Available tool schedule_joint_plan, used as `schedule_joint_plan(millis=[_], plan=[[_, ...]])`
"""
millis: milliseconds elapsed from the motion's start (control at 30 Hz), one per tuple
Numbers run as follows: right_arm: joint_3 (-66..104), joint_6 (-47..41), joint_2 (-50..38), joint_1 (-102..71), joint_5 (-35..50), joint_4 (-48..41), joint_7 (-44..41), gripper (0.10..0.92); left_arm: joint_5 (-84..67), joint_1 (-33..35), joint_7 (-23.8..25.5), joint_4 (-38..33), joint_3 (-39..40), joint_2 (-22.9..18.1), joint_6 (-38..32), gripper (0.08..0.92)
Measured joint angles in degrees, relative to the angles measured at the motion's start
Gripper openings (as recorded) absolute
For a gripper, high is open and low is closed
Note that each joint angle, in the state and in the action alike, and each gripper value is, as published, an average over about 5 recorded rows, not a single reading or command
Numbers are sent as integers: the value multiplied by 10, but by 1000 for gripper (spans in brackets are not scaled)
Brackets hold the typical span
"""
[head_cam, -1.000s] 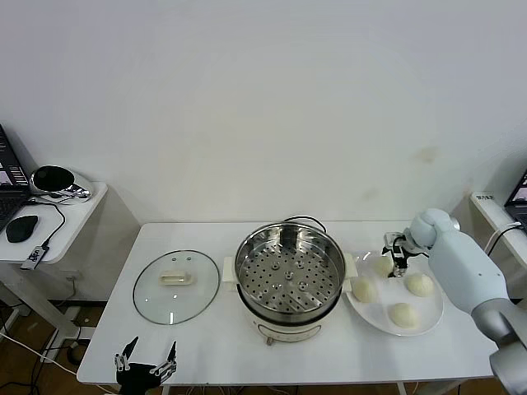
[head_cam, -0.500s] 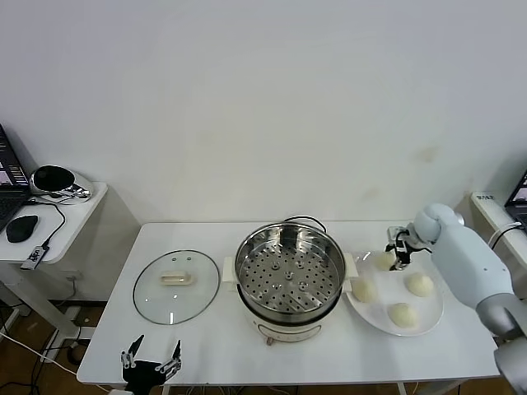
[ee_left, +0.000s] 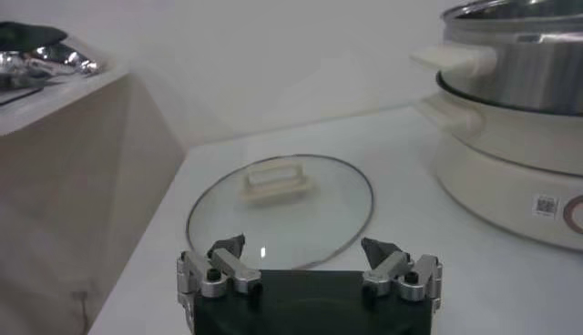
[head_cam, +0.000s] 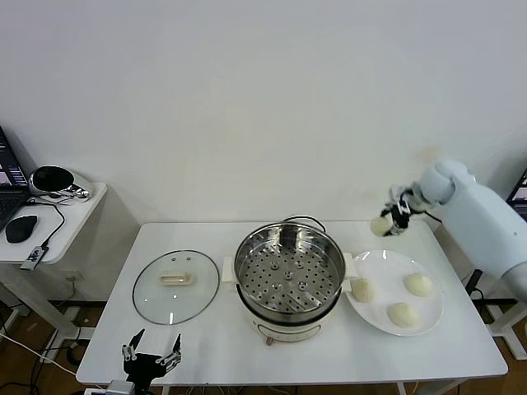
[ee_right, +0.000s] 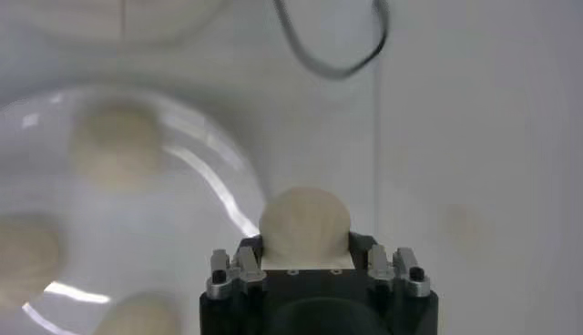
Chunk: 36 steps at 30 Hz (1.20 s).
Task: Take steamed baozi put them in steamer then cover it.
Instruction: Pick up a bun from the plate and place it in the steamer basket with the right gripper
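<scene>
**One bun aloft in the right fingers, three on the plate**

The right gripper (head_cam: 394,216) has its fingers closed around one steamed baozi (head_cam: 381,225), which hangs clear of the table, above the far edge and behind the white plate (head_cam: 372,314). In the right wrist view the same bun (ee_right: 304,222) sits between that gripper (ee_right: 310,264)'s fingers, with the plate (ee_right: 219,182) and the table below it. The right arm reaches in from the robot's right, its white forearm slanting forward and left toward the wrist.

The other three buns (head_cam: 401,313) lie on the plate, apart from one another. The plate stands just beside the steamer (head_cam: 290,276), on its right.

The steamer sits mid-table, uncovered, its perforated tray showing and no bun inside. A dark cord (head_cam: 303,220) runs out behind it.

The cover (head_cam: 175,285) lies flat on the table to the steamer's left, handle up, near it but not touching.

The left gripper (head_cam: 151,360) waits low at the table's near edge, in front of the cover, fingers spread wide and holding nothing; its wrist view shows the cover (ee_left: 280,208) just beyond the fingertips (ee_left: 228,246).
</scene>
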Motion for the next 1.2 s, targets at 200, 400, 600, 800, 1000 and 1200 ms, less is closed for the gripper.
schedule_joint_plan(millis=[200,400,600,800,1000,1200], plan=[[-44,79,39,49,58,4,-43,519,-2,0,2,-8,-1,-1,0,823],[-69,183,73,72,65,22,-70,373,-4,6,2,-17,-3,-6,-1,823],[-89,259,102,83,65,34,-89,349,-4,6,3,-24,-7,-6,1,823],[-108,337,134,85,51,26,-95,356,-3,8,3,-25,-7,-9,2,823],[-113,407,172,77,14,12,-89,357,1,10,2,-24,-6,-13,2,823],[-116,448,200,67,-22,0,-80,357,2,16,2,-31,-6,-15,2,823]])
